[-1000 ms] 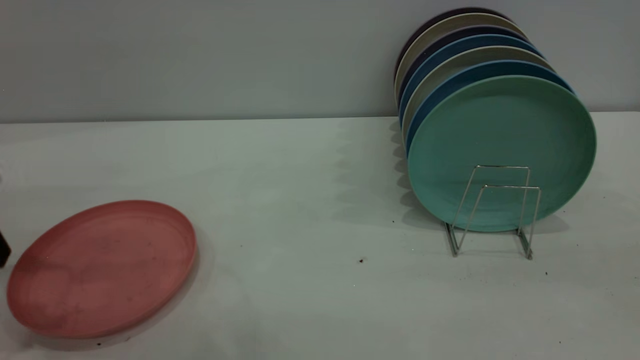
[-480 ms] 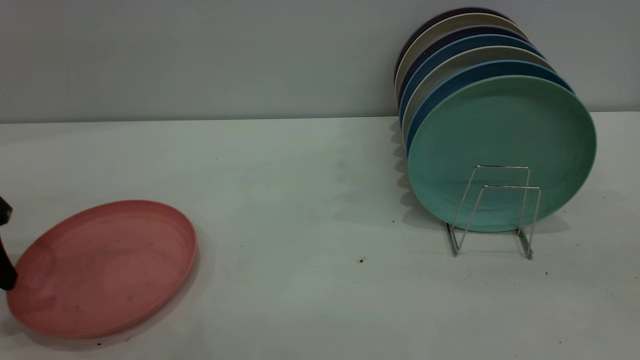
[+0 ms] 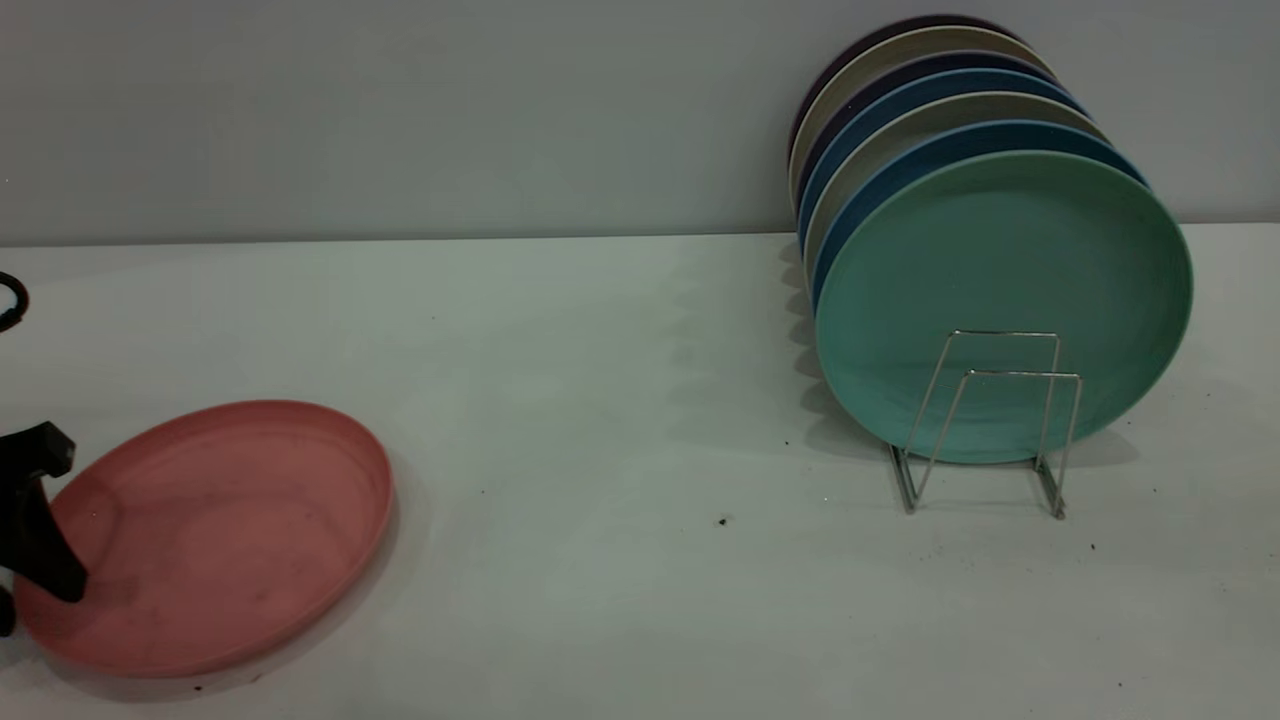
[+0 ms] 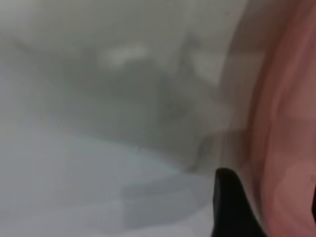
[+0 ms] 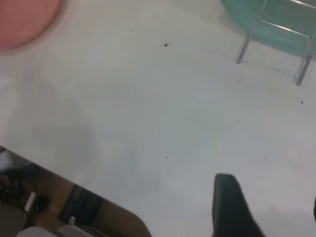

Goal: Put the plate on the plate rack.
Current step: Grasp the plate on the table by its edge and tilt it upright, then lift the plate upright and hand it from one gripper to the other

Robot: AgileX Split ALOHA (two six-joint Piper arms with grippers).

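The salmon-pink plate lies flat on the white table at the front left. My left gripper is at the plate's left rim and is open. One dark finger is over the inside of the plate, the other just outside it. In the left wrist view the plate's rim runs between the fingers of the left gripper. The silver wire plate rack stands at the right. My right gripper hovers open above bare table, with the rack and plate far off.
A teal-green plate stands upright in the rack, with several blue and beige plates lined up behind it toward the wall. Two front wire loops hold nothing. The table's near edge shows in the right wrist view.
The left gripper has come in from the left edge and down onto the plate's left rim. The plate and the rack have not moved.
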